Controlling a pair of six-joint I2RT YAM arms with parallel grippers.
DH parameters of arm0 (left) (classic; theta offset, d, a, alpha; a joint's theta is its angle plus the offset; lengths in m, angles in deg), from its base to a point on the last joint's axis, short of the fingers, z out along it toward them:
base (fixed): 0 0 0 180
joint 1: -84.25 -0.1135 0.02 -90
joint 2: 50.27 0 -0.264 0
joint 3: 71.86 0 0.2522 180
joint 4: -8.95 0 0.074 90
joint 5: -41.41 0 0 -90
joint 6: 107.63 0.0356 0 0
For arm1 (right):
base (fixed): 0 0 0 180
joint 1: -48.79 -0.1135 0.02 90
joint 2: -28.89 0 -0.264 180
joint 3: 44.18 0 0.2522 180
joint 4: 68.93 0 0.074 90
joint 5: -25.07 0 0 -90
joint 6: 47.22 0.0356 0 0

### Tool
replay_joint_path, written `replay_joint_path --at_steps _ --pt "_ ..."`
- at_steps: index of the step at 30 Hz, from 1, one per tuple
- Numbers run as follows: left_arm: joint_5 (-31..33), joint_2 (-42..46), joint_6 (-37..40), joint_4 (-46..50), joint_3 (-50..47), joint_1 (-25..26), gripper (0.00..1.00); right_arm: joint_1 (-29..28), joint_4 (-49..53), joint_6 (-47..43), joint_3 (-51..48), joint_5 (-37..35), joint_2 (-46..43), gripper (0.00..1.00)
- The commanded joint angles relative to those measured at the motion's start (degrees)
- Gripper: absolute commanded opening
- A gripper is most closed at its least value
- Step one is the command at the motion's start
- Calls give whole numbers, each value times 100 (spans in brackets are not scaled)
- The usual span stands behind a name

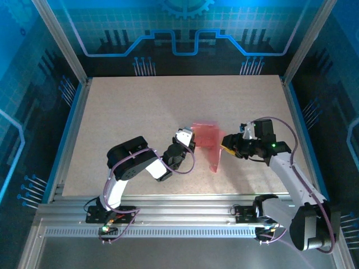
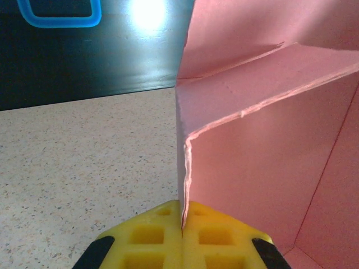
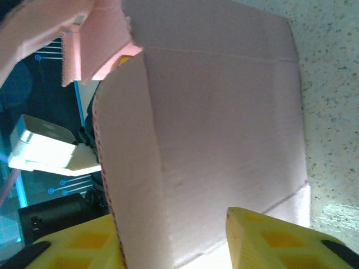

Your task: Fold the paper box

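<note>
The paper box (image 1: 206, 136) is a pink card piece, partly folded, standing on edge mid-table between both grippers. My left gripper (image 1: 188, 141) meets it from the left. In the left wrist view its yellow fingers (image 2: 151, 235) are shut on a thin vertical edge of the paper box (image 2: 269, 140), and the left gripper (image 2: 182, 219) pinches the card with no gap. My right gripper (image 1: 230, 143) comes from the right and stands open. The right gripper (image 3: 174, 230) straddles a curved panel of the paper box (image 3: 224, 112) that leans against its left finger (image 3: 73, 246).
The speckled table (image 1: 140, 106) is bare around the box. A metal rail (image 1: 168, 213) runs along the near edge by the arm bases. Frame posts and blue-lit walls (image 1: 179, 33) enclose the table on three sides.
</note>
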Motion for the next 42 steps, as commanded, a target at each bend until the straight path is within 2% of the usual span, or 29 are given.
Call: replay_joint_path --at_steps 1,8,12,15,17,21,25,33,42 --pt "-81 -40 92 121 -94 21 0 80 649 -453 424 -223 -82 52" --pt "-65 -53 92 123 -102 21 0 170 1354 -1397 1370 -746 114 59" --pt "-41 -82 73 123 -84 21 0 169 1495 -2479 2108 -1212 469 58" --pt "-55 -83 55 118 -58 25 0 288 1451 -2718 2491 -1658 1047 53" --pt "-54 -83 48 123 -57 21 0 396 1286 -2606 2576 -1853 1527 48" --pt "-78 -61 57 131 -57 21 0 507 708 -2226 2422 -1380 2303 39" --pt "-102 -56 42 130 -53 21 0 349 270 -1996 2186 -955 2656 35" --pt "-145 -110 53 138 43 73 0 -189 -361 -1416 1712 -781 2618 33" --pt "-144 -100 101 176 101 144 0 -438 -902 -665 1259 -1156 2343 33"
